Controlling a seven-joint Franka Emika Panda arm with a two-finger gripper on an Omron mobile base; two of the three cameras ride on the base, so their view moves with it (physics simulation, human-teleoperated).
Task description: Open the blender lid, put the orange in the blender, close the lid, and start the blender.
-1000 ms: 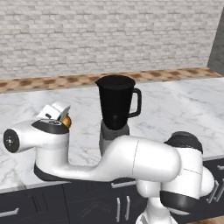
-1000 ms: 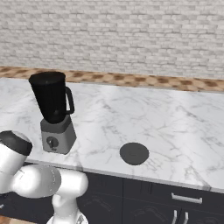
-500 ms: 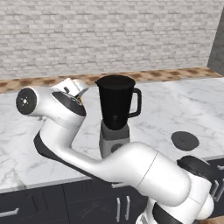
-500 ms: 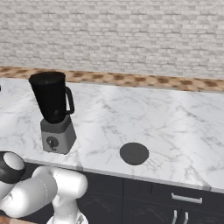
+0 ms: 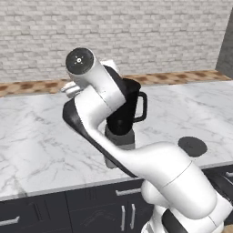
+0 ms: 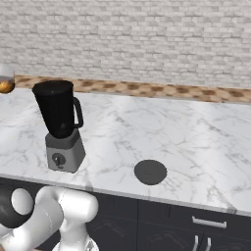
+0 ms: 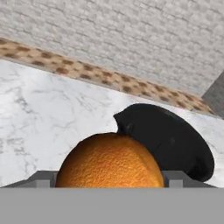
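Observation:
The orange [image 7: 109,162] sits between my gripper's [image 7: 109,180] fingers, which are shut on it, and it covers the lower middle of the hand view. Just beyond it is the open black mouth of the blender [image 7: 170,142] jar. From the right base, the orange [image 6: 6,86] hangs under the gripper [image 6: 5,81] at the left edge, level with the rim of the blender [image 6: 60,122] and a little to its left. The blender lid [image 6: 150,172] lies flat on the counter, right of the grey base. My arm covers part of the blender [image 5: 129,116]; the lid [image 5: 192,146] lies to its right.
The marble counter [image 6: 186,132] runs along a brick wall, with a speckled brown strip [image 6: 162,89] at its back. Dark cabinet fronts with handles [image 6: 208,223] are below the front edge.
The arm has lifted the orange off the low left of the counter and swung it up and right, close to the open jar. The blender and the lid have not moved.

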